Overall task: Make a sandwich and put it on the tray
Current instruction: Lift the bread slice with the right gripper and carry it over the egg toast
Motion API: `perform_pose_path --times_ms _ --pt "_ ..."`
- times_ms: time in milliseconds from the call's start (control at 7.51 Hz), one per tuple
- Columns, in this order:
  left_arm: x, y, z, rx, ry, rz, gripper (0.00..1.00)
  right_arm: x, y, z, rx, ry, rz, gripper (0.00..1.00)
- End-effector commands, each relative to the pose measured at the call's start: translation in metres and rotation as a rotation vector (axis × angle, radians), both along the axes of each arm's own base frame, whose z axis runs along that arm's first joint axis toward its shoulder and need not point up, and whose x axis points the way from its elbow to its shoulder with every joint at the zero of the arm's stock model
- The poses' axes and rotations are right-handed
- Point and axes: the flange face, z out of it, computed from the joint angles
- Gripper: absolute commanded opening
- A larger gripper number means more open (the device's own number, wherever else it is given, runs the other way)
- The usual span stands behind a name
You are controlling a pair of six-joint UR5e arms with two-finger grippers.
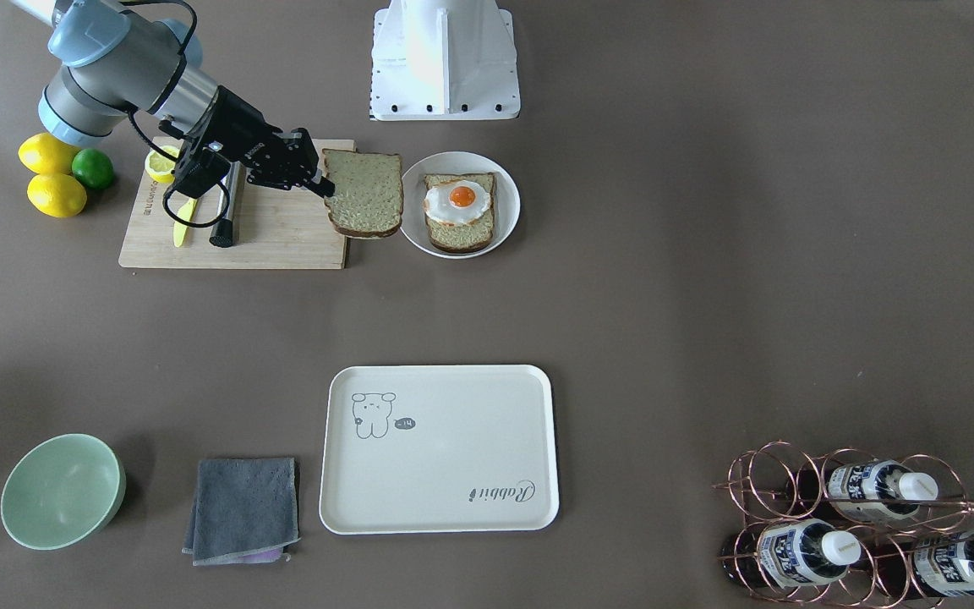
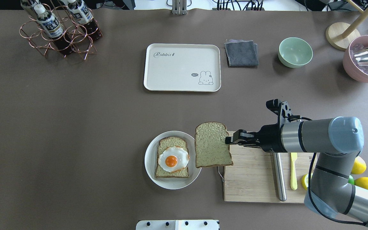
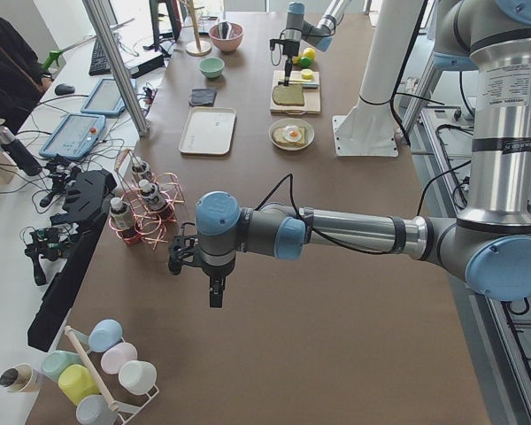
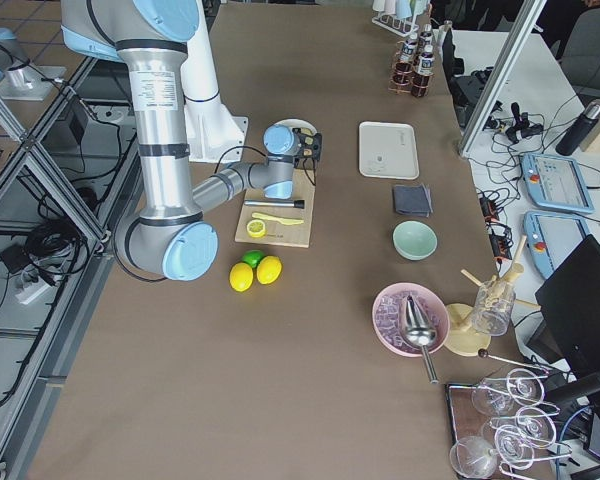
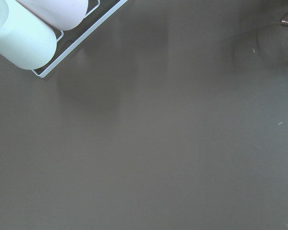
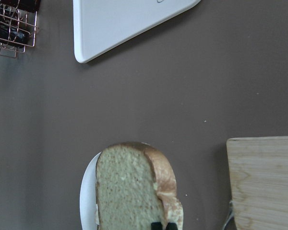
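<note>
Between cutting board [image 2: 254, 179] and plate [image 2: 152, 179], the right claw [image 2: 230, 140] pinches the top bread slice [image 2: 212, 145] by its edge, held aloft; egg-topped slice [image 2: 172, 158] waits on the plate; tray [image 2: 171, 73] well apart; advise squaring crusts over the egg before release.

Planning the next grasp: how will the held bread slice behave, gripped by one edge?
The bread slice stays flat though the right gripper pinches only one edge, so it is probably stiff and light. It overhangs the plate, so a jolt might swing it.
</note>
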Motion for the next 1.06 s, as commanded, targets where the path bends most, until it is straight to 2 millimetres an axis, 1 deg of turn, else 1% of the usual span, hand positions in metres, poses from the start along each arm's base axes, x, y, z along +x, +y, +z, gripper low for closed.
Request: perform_pose_path --times_ms 0,133,266,399,532,665,799,932 --pt "0.000 -0.001 0.002 -0.004 0.000 0.000 0.98 -0.046 0.026 -0.030 -0.012 -0.059 0.010 0.00" --pt "0.000 -0.002 0.001 -0.004 0.000 -0.001 0.98 -0.060 0.037 -0.037 -0.009 -0.068 0.011 0.00" --pt "0.000 -0.003 0.001 -0.002 -0.001 -0.002 0.98 -0.070 0.046 -0.039 -0.011 -0.065 0.014 0.00" --pt "0.000 -0.003 0.001 -0.002 -0.001 -0.002 0.98 -0.080 0.046 -0.053 -0.011 -0.065 0.011 0.00" --pt "0.000 -0.002 0.002 -0.005 -0.001 -0.002 0.98 -0.084 0.044 -0.060 -0.012 -0.062 0.019 0.00" --pt "0.000 -0.002 0.006 -0.012 -0.002 0.000 0.98 -0.088 0.042 -0.065 -0.010 -0.067 0.024 0.00" --pt "0.000 -0.003 0.007 -0.013 -0.002 0.000 0.98 -0.098 0.038 -0.069 -0.011 -0.064 0.031 0.00" --pt "0.000 -0.004 0.007 -0.013 -0.002 0.000 0.98 -0.099 0.036 -0.067 -0.013 -0.058 0.036 0.00"
